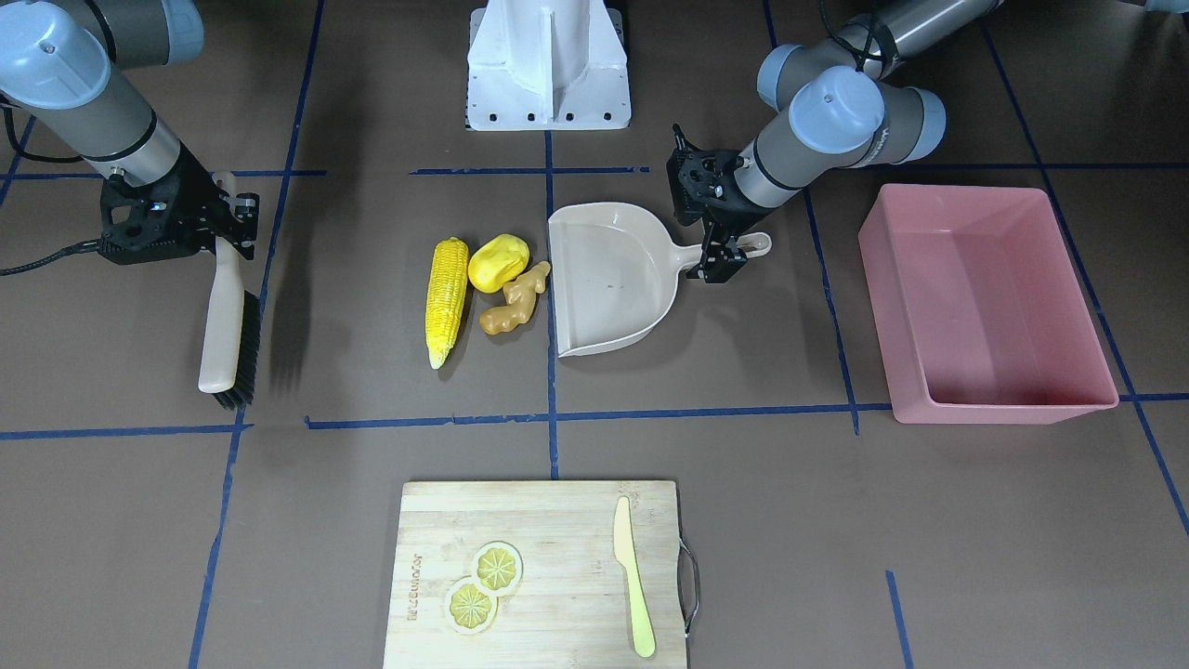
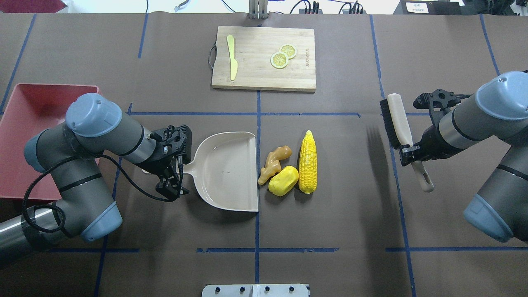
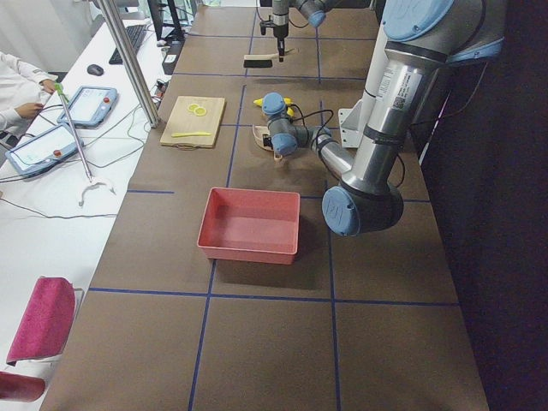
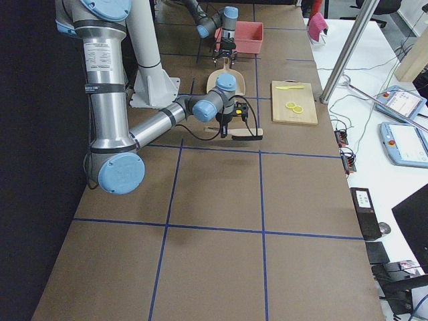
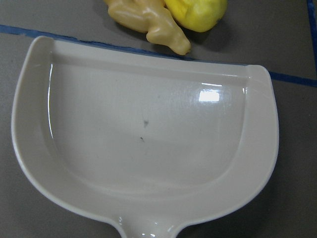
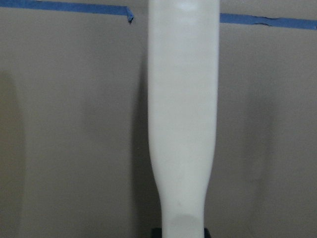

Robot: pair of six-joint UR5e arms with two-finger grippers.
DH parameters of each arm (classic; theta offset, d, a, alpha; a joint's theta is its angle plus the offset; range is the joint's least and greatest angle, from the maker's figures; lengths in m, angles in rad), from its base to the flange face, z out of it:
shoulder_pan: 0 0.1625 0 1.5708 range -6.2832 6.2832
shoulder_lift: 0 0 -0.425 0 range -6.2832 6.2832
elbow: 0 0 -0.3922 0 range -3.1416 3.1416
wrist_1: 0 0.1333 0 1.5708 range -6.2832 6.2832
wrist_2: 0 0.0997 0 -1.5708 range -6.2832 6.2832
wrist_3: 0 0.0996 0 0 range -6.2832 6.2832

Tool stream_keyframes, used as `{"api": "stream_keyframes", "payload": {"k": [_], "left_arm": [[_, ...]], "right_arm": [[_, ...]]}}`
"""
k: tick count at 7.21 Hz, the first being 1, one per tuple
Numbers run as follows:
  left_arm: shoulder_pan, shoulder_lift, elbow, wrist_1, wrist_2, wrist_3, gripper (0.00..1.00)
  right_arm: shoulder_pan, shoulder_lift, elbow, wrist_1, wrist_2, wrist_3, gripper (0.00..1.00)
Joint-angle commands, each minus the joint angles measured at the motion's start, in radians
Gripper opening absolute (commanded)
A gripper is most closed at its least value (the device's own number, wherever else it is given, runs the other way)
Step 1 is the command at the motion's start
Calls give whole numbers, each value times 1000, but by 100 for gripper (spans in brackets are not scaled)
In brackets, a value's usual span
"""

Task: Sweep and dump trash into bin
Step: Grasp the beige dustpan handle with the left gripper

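1. Beige dustpan point(image 2: 227, 171) sits flat on the table w/ its open lip facing the trash: ginger root point(image 2: 274, 163) touching or nearly touching the lip, yellow lump point(image 2: 283, 180) just beside it, corn cob point(image 2: 307, 161) on the far side of those two.
2. Step, as I judge it: setup for the sweep. Pan placed, brush in hand, nothing swept in yet; pan interior is bare in the left wrist view.
3. My left gripper point(image 2: 171, 181) is at the dustpan handle, fingers wide open over it; not clamped on, though the handle is mostly hidden under the gripper.
4. My right gripper point(image 2: 408, 149) is closed on the brush point(image 2: 397, 121) handle, bristles pointing toward the trash side. Brush is well apart from the corn; whether it's lifted off the table I can't tell.
5. Next move prob. calls for: bring bristles down behind the corn, push all three toward the pan once left holds it steady.
6. Pink bin point(image 1: 985, 302) waits on my left, beyond the pan, nothing in it.
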Motion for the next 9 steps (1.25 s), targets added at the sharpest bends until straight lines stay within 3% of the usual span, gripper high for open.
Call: {"api": "stream_keyframes", "payload": {"k": [1, 2, 3, 4, 5, 9], "left_arm": [[13, 0, 21, -2, 0, 0, 99], [15, -2, 20, -3, 0, -3, 85], [13, -3, 16, 0, 0, -6, 45], [12, -5, 18, 0, 12, -5, 21], [9, -5, 9, 0, 44, -3, 11], [-72, -6, 4, 9, 71, 107, 5]], "right_arm": [[0, -1, 0, 0, 0, 0, 0], [0, -1, 0, 0, 2, 0, 0], [0, -1, 0, 2, 2, 0, 0], [0, -1, 0, 2, 2, 0, 0], [-2, -1, 0, 2, 2, 0, 0], [-5, 1, 0, 5, 2, -2, 0]]}}
